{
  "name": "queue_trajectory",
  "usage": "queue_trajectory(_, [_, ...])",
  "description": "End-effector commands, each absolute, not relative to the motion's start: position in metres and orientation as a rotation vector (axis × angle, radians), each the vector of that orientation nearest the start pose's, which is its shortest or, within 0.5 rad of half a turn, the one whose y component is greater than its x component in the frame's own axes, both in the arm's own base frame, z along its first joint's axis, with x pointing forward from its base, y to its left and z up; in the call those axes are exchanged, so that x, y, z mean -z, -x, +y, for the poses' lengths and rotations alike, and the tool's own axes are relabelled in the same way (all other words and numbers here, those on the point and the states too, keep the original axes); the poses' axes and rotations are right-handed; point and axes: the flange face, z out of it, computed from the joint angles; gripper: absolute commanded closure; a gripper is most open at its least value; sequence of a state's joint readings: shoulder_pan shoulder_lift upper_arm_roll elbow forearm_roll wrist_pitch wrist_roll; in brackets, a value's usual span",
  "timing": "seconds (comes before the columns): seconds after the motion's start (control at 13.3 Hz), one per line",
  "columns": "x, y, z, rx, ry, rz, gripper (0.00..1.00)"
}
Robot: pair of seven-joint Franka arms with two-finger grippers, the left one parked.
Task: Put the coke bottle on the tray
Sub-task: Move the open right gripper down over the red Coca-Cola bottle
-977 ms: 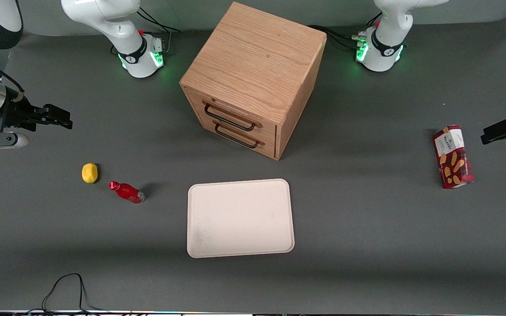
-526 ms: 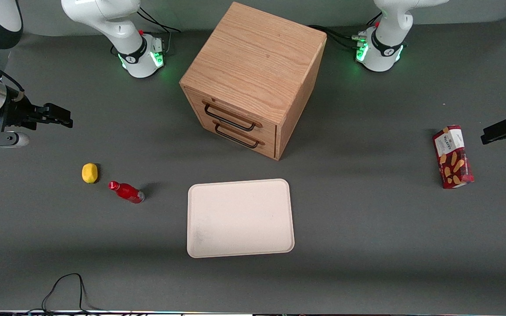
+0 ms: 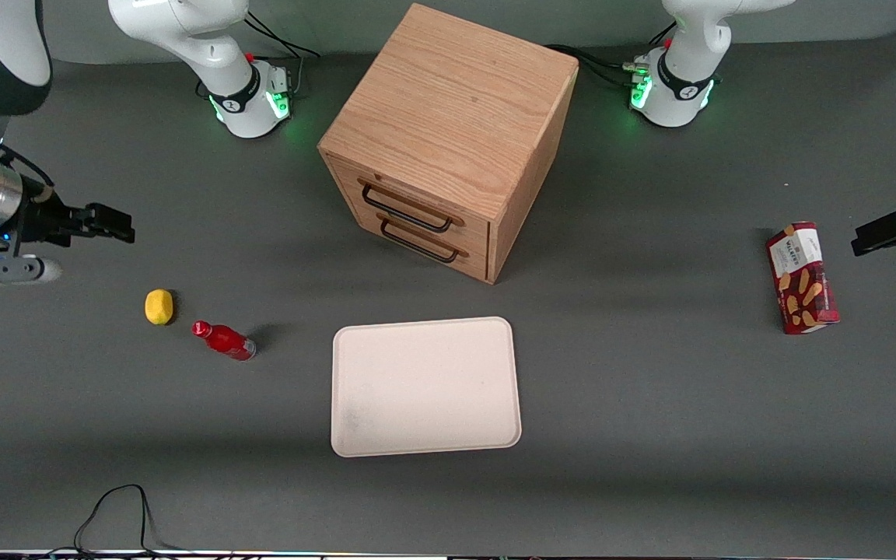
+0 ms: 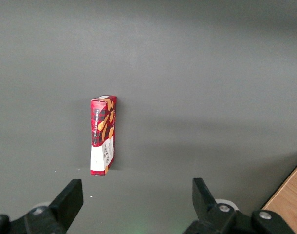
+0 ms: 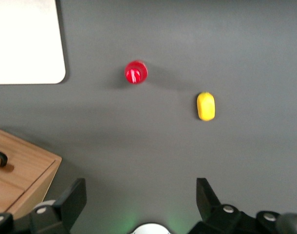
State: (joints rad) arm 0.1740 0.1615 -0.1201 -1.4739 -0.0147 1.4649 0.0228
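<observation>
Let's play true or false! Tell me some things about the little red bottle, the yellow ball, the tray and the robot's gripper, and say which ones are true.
1. The coke bottle stands upright on the table. True.
2. The coke bottle is already on the tray. False: it stands on the table beside the tray, and nothing is on the tray.
3. The yellow ball sits beside the coke bottle without touching it. True.
4. The gripper is holding the coke bottle. False: it is open, up in the air toward the working arm's end of the table, well apart from the bottle.
5. A drawer of the cabinet is pulled out. False: both drawers look closed.
</observation>
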Motion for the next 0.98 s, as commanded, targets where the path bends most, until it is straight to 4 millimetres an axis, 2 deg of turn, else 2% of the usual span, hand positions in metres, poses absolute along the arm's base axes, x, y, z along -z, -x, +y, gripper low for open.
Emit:
queue_trajectory(0.0, [-0.546, -0.622, 0.044, -0.3, 3.188, -0.073, 0.0])
queue_trajectory(0.3, [-0.51, -0.631, 0.045, -0.256, 3.167, -0.113, 0.0])
queue_trajectory(0.75, [-0.43, -0.627, 0.05, -0.202, 3.165, -0.138, 0.0])
queue_trajectory(0.9, [-0.409, -0.621, 0.06, -0.185, 3.165, -0.167, 0.0])
